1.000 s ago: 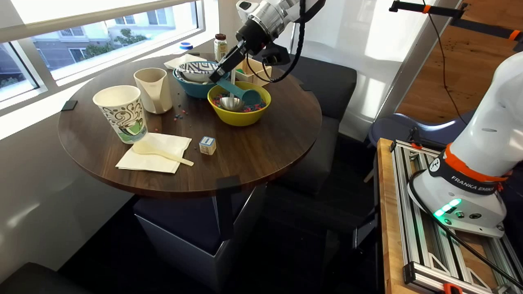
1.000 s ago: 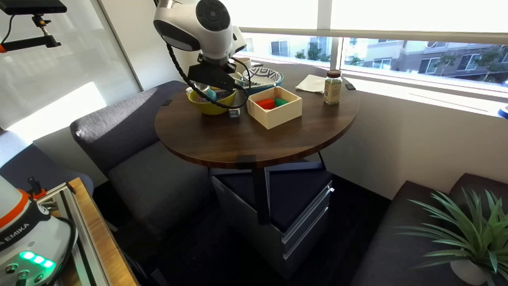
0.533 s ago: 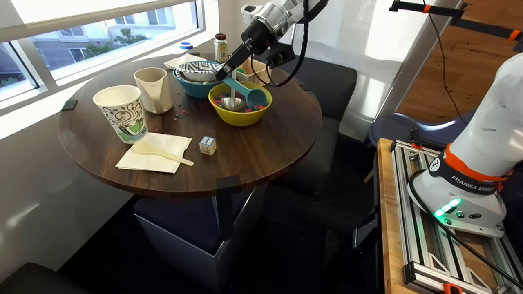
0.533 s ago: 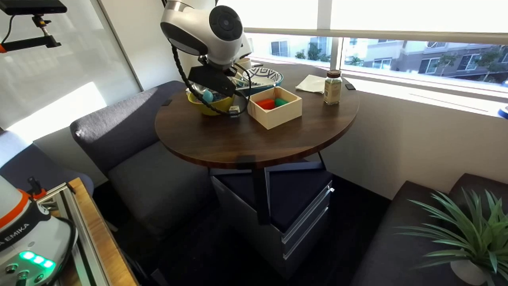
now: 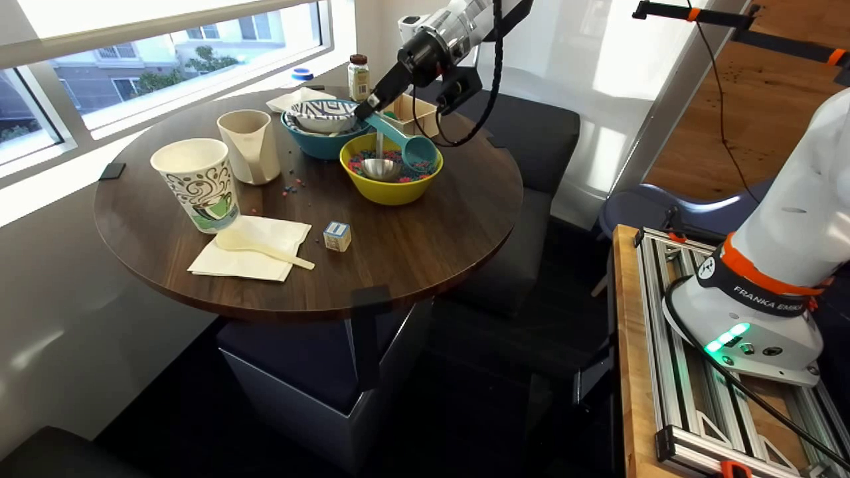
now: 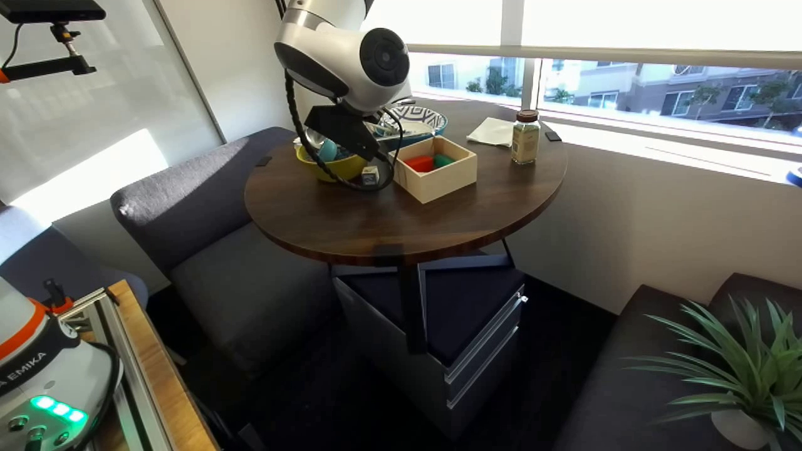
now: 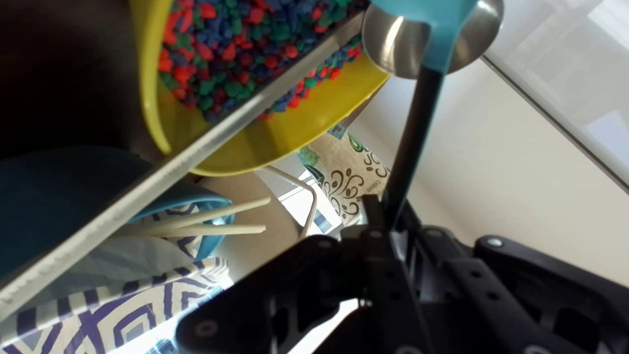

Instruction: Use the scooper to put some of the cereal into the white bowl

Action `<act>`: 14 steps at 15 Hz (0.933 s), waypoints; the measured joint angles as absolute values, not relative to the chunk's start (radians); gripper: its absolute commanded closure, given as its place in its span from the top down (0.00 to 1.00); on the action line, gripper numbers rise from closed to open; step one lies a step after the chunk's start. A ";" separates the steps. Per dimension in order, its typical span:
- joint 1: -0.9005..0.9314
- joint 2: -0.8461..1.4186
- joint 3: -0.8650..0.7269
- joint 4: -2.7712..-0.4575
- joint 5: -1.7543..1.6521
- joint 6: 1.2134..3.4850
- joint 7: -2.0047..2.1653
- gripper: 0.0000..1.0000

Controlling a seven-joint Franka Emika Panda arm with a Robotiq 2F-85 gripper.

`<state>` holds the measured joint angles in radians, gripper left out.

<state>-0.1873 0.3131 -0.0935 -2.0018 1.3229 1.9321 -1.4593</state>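
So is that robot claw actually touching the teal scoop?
Touching. The wrist view shows the gripper closed on the teal scoop, pinching it by the end of its handle.

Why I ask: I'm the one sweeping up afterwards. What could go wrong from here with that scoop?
The scooper may bump the ladle in the yellow bowl and flick out cereal.
The gripper holds only the end of the handle, so the scooper might twist under load and spill.
The white bowl sits inside the blue bowl, so a careless pour could miss it and land between the two.
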 measured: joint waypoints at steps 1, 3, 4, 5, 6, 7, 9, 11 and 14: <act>-0.195 0.321 -0.096 -1.992 1.339 1.904 -1.448 0.02; -0.209 0.339 -0.102 -1.973 1.381 1.864 -1.421 0.02; -0.214 0.349 -0.106 -1.962 1.404 1.853 -1.405 0.02; -0.218 0.359 -0.109 -1.952 1.430 1.851 -1.388 0.02; -0.220 0.370 -0.111 -1.941 1.456 1.851 -1.370 0.02; -0.222 0.380 -0.111 -1.931 1.486 1.851 -1.351 0.02; -0.226 0.401 -0.111 -1.908 1.547 1.837 -1.298 0.02; -0.229 0.420 -0.112 -1.885 1.605 1.835 -1.243 0.02; -0.234 0.442 -0.114 -1.858 1.661 1.816 -1.197 0.08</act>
